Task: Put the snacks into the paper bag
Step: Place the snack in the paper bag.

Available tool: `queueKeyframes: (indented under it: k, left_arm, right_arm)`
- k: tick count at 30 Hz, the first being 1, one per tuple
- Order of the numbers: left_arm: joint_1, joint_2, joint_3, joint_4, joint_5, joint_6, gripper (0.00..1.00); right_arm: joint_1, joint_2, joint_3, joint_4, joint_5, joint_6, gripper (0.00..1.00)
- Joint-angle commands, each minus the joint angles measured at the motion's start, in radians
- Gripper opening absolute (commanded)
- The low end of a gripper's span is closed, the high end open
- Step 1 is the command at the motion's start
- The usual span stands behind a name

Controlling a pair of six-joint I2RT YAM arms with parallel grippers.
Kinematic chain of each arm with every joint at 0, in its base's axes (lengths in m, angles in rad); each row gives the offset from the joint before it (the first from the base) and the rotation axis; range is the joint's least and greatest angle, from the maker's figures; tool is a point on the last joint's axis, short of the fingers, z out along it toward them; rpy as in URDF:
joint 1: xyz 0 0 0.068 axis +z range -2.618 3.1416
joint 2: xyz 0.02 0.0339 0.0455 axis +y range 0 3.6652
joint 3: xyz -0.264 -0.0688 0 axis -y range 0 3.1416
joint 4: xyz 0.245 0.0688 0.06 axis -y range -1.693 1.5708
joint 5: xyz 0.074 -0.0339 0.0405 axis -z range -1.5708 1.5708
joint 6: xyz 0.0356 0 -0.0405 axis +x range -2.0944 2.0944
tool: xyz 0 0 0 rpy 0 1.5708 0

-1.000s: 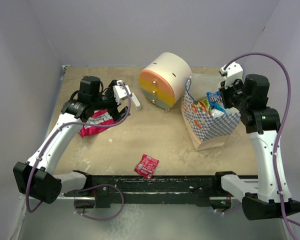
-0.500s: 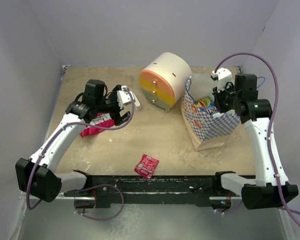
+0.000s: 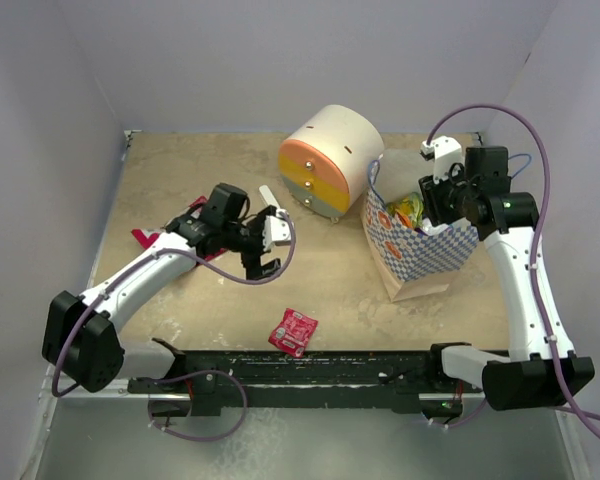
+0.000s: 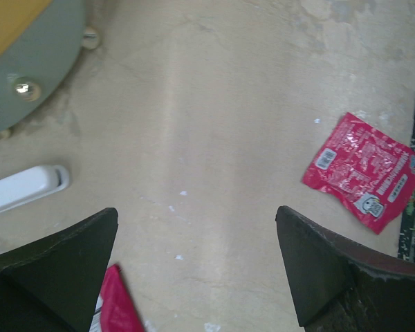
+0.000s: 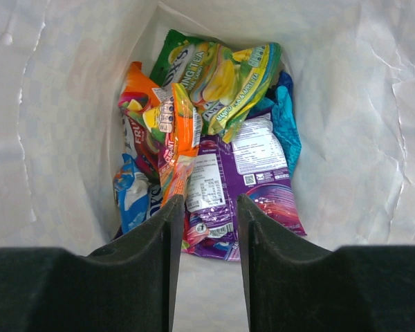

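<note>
- My right end effector point(image 5: 206, 207) hangs inside the paper bag point(image 3: 412, 252) at the right of the top view. Its fingers are slightly apart and empty above the packets point(image 5: 221, 131) piled at the bottom.
- My left end effector point(image 4: 196, 214) is spread wide over the bare desk point(image 4: 214, 104). The red packet point(image 4: 363, 173) lies at the right of its view, which I judge to be the next pick.
- A pink packet point(image 4: 115, 304) lies at that view's lower left.

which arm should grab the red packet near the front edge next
Left. The left gripper, open, hangs near the red packet, which shows in its wrist view. The right gripper is over the bag, jaws apart above the snacks inside.
</note>
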Motion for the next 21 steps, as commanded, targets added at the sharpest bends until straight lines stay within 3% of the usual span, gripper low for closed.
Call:
queueKeyframes:
  k: [1,8,21]
  left_arm:
    - [-0.072,0.028,-0.023,0.008,0.077,0.112,0.99]
    - [-0.238,0.09,-0.067,-0.048,0.002,0.273,1.0]
    - [-0.461,0.188,-0.162,0.028,-0.121,0.279,0.99]
  right_arm:
    - [-0.003,-0.052,0.011,0.02,0.046,0.0,0.46]
    - [-0.016,-0.094,-0.023,0.042,0.062,-0.002,0.49]
    - [-0.061,-0.106,-0.034,0.046,0.053,-0.001,0.51]
